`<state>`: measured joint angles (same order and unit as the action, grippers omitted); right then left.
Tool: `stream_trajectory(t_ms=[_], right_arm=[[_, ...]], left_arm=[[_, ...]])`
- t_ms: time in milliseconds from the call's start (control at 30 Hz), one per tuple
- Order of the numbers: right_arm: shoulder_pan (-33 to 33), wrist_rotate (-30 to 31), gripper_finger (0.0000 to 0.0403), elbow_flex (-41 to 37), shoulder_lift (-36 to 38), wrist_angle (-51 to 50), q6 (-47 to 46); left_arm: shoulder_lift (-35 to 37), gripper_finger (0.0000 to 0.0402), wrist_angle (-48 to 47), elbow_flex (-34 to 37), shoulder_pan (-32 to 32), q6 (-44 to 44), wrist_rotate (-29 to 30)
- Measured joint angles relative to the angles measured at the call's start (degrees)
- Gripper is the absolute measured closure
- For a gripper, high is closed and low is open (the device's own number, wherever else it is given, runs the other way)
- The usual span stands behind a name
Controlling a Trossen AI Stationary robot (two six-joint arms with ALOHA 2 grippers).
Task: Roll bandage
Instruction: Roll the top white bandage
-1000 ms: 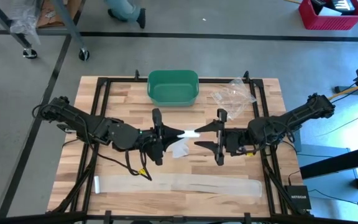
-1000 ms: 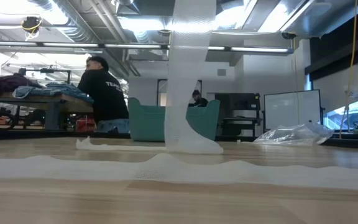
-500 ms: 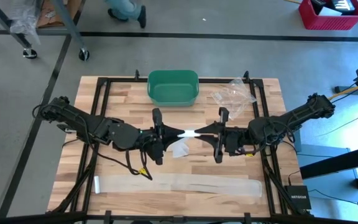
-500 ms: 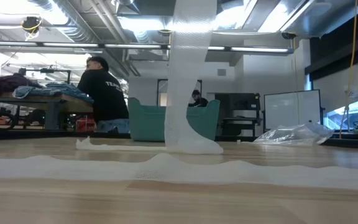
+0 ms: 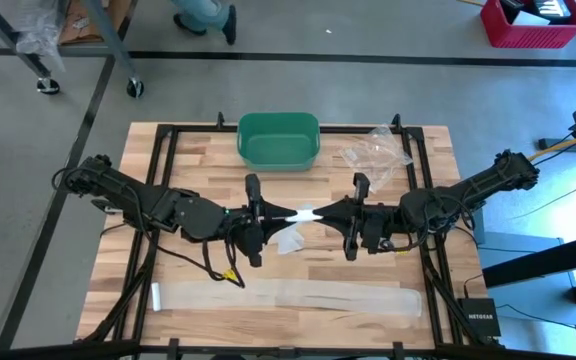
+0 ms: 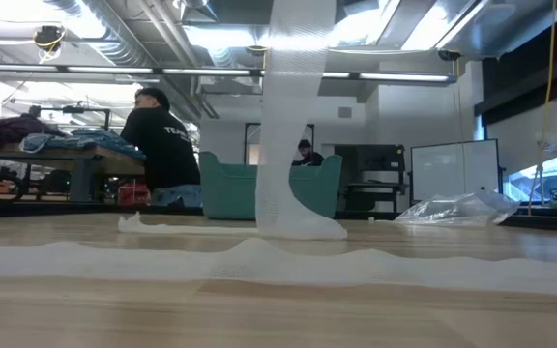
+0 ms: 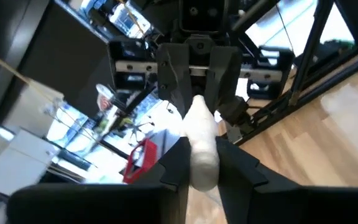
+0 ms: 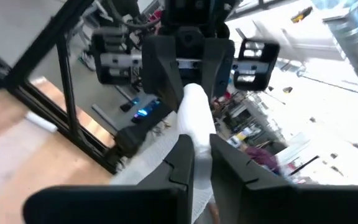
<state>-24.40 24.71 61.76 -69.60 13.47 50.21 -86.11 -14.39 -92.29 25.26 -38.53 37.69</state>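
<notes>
Left gripper [image 5: 286, 213] and right gripper [image 5: 320, 212], tip to tip, both clamp the bandage [image 5: 303, 213] (its tail hanging below).

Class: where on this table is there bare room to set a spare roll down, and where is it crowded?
Bare wood lies left of the green bin and between the flat bandage strip and the arms. Crowded: the centre, where the left hand and right hand grip the bandage.

The middle of the desk [image 5: 193, 150] was blocked by the left end effector [image 5: 268, 213] and the right end effector [image 5: 336, 213], both clamped on a raised bandage [image 5: 303, 215]. A green bin [image 5: 279, 139] and a plastic bag [image 5: 373, 152] occupied the far edge, and a flat strip [image 5: 288, 296] the near edge. Bare wood was left at the corners.
</notes>
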Motion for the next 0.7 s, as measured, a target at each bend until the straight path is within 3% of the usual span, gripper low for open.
stream_trajectory(t_ms=[367, 533, 700], right_arm=[[0.0, 4.0, 0.0361, 0.0, 0.0, 0.0, 28.0], [0.0, 3.9, 0.0361, 0.0, -0.1, 0.7, 37.1], [0.0, 3.8, 0.0364, 0.0, -0.7, 4.3, 37.5]], left_arm=[[5.5, 0.0213, -1.9, -0.3, 0.4, 26.5, 0.8], [5.7, 0.0197, -9.2, -0.3, -2.5, 36.7, -0.1], [4.3, 0.0196, -9.2, -0.3, -4.4, 37.4, -1.8]])
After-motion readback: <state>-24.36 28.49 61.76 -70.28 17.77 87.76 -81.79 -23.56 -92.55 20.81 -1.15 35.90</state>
